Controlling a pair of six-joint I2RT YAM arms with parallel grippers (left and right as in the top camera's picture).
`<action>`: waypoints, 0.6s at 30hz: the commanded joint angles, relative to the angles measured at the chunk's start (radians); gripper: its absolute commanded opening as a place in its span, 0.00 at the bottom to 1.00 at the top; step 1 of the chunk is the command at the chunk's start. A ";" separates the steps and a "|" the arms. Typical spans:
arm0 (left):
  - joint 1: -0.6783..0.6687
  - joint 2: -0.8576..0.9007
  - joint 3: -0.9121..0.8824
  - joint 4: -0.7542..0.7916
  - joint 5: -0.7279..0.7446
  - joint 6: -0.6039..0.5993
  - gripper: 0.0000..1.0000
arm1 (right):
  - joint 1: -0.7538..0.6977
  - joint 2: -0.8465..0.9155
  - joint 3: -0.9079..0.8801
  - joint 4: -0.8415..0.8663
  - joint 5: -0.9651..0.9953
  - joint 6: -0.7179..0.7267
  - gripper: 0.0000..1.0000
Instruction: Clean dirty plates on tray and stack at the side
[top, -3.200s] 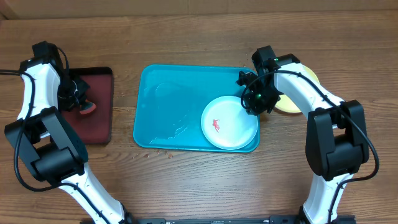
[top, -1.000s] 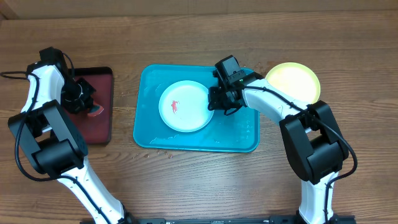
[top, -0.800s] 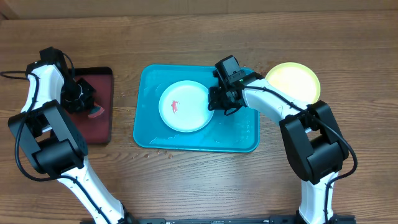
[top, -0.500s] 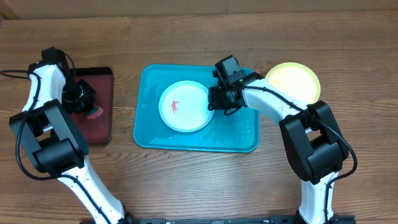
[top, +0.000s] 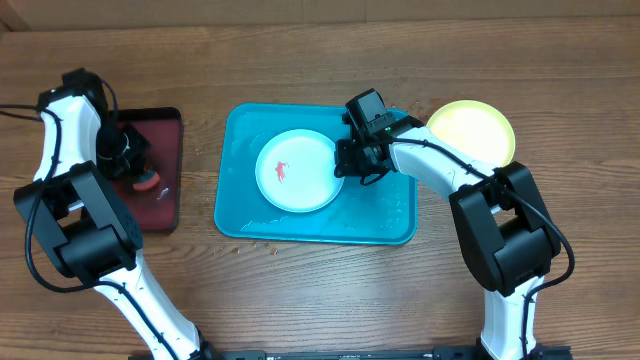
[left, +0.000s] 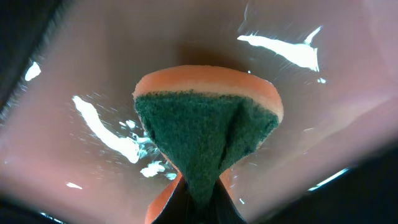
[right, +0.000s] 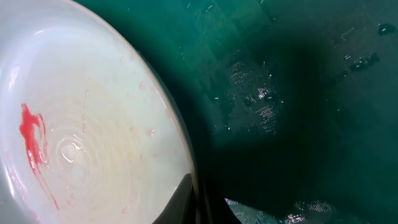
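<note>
Over the last few seconds the white plate has crossed the tray. It lay in the tray's corner nearest the table's right and near edges, and now sits in the middle of the tray, a little towards the left edge. It has not shifted in the final second. The right arm's jaws are pinched on its right-hand rim, and the right wrist view shows the rim running down between the two dark fingers. The red smear is still on the plate, so this one is placed for cleaning but not yet cleaned. The yellow-green plate rests on the table beyond the tray, towards the far right corner, where the stack seems to be forming. At the left edge, the left arm's jaws are closed tight on the orange and green sponge, which folds where they squeeze it. They hold it just above the wet dark red tray, having moved only slightly. The likely next step is to carry the sponge across to the held plate.
</note>
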 joint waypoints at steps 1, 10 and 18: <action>-0.005 -0.025 0.014 0.016 0.009 0.019 0.04 | 0.004 0.008 -0.003 0.001 0.021 0.007 0.04; -0.005 -0.015 -0.126 0.142 0.009 0.019 0.04 | 0.004 0.008 -0.003 -0.001 0.021 0.007 0.04; -0.003 -0.017 -0.120 0.126 0.009 0.019 0.04 | 0.004 0.008 -0.003 -0.005 0.021 0.007 0.04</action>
